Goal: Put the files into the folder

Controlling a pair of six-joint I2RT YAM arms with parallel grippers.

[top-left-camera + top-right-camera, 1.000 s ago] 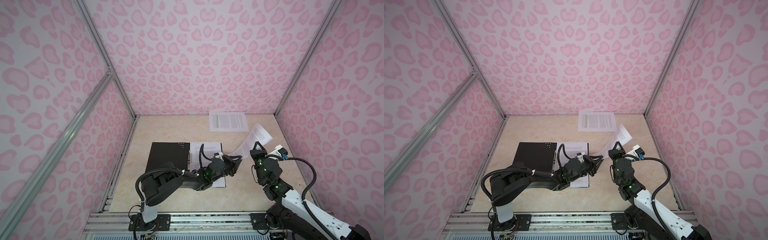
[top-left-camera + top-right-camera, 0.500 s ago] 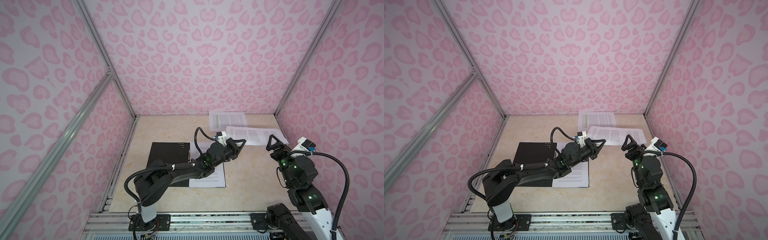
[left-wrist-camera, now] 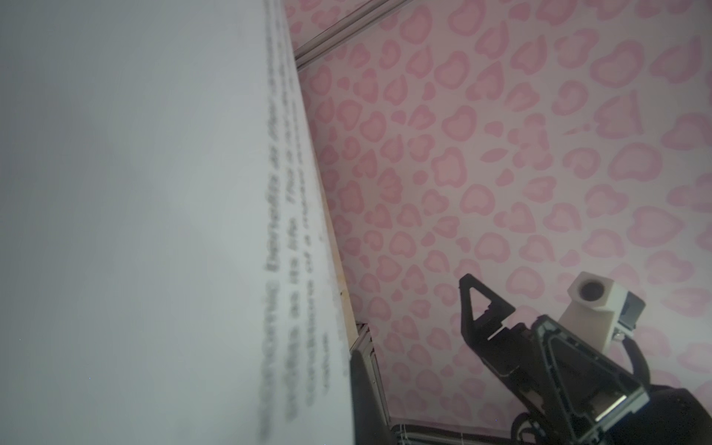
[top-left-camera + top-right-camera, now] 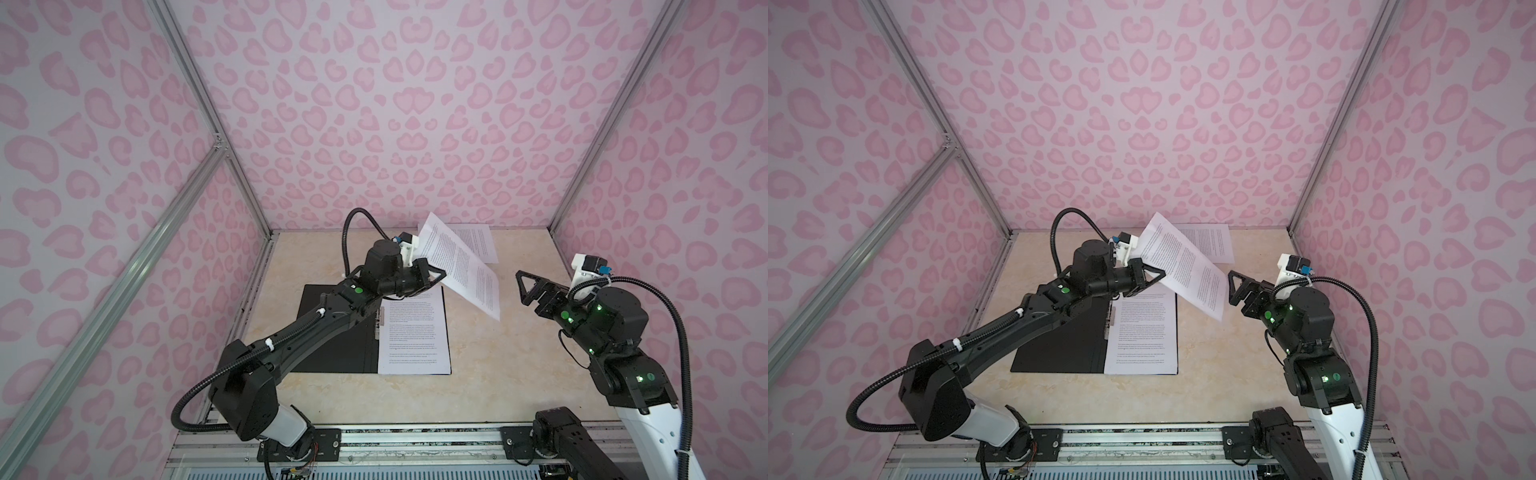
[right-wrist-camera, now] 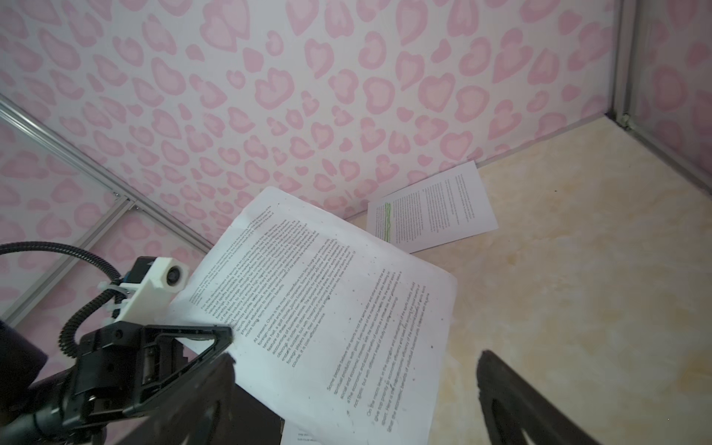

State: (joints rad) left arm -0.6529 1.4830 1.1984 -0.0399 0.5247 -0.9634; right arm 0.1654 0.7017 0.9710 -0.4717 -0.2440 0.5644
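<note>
In both top views a sheet (image 4: pixel 461 266) is clamped by the left fingers (image 4: pixel 437 275) above the open folder (image 4: pixel 332 345) at mid tabletop (image 4: pixel 374 399), far-edge files (image 4: pixel 480 245) half hidden; in the left wrist view it is blurred; in the right wrist view the spread right fingers (image 5: pixel 356 358) are cut off.

I'm in a lab test booth: pink-printed panels (image 4: pixel 415 104) ahead of and beside my right gripper (image 4: pixel 528 291), aluminium struts (image 4: pixel 208 109) between.

You have the thin black folder (image 4: pixel 340 357) lying open and flat at table centre, with a white printed paper sheet (image 4: pixel 413 336) on its right half. A second printed sheet (image 4: pixel 457 266) hangs tilted at its 1 o'clock. A green-highlighted sheet (image 5: pixel 431 208) lies flat at 12.
</note>
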